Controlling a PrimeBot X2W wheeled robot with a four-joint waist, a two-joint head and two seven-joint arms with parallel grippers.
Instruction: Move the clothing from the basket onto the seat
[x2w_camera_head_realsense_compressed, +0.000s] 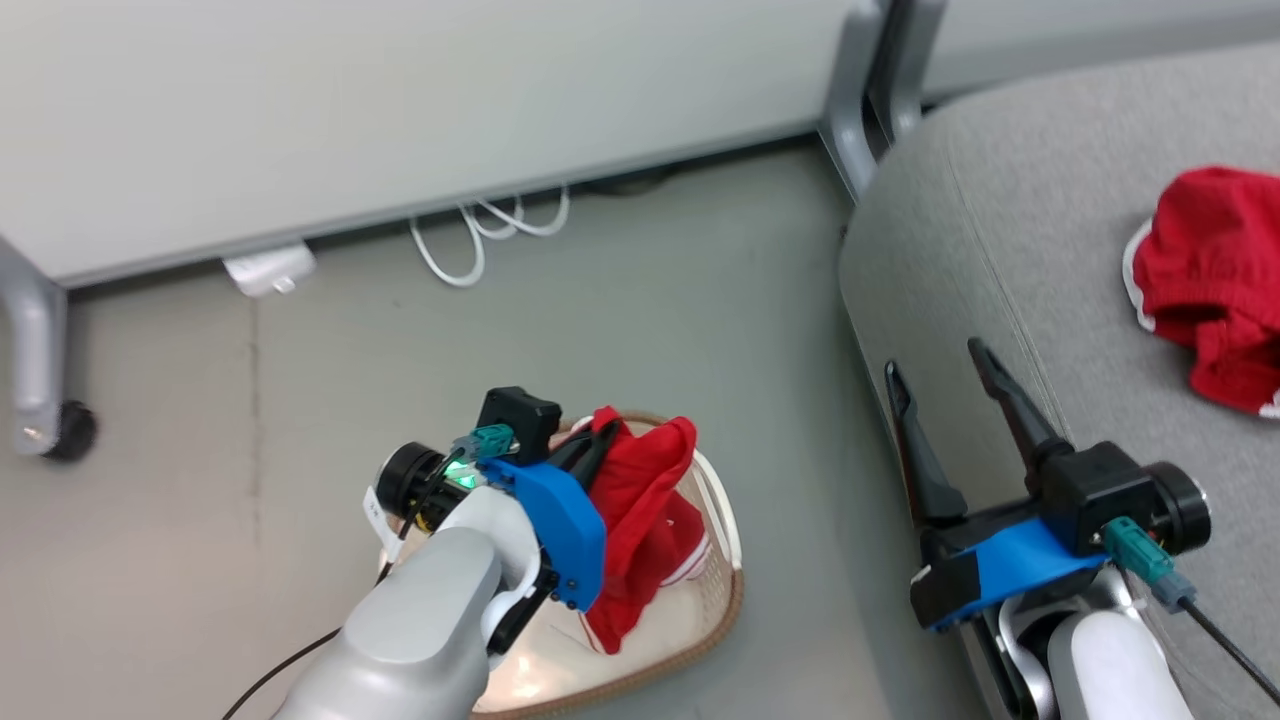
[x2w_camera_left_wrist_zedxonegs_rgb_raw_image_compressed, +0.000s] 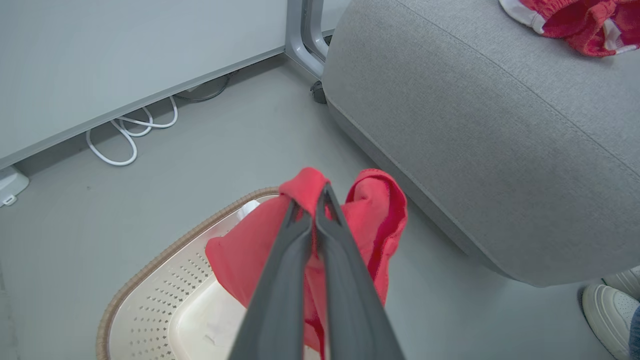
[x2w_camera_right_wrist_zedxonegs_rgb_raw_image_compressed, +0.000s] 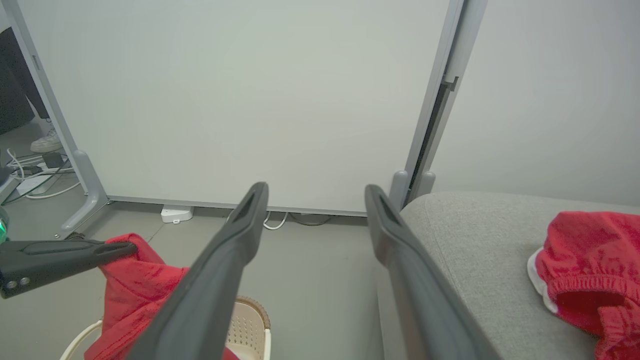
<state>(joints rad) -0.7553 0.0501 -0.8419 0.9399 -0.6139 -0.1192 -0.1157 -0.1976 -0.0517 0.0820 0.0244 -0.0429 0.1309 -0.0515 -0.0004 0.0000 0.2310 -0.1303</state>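
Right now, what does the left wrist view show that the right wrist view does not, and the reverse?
The left wrist view adds the basket's bare bottom and a white shoe beside the seat. The right wrist view adds the open, empty right gripper and a cluster of cables at far left. Both share the left gripper shut on one red garment, the other red garment on the seat, and the white cable loop.

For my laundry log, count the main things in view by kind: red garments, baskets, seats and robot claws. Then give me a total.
Red garments: 2, the loose garment lying on the seat and the held garment pinched in the left claw over the basket
Baskets: 1
Seats: 1
Claws: 2, the right claw open and empty
Total: 6
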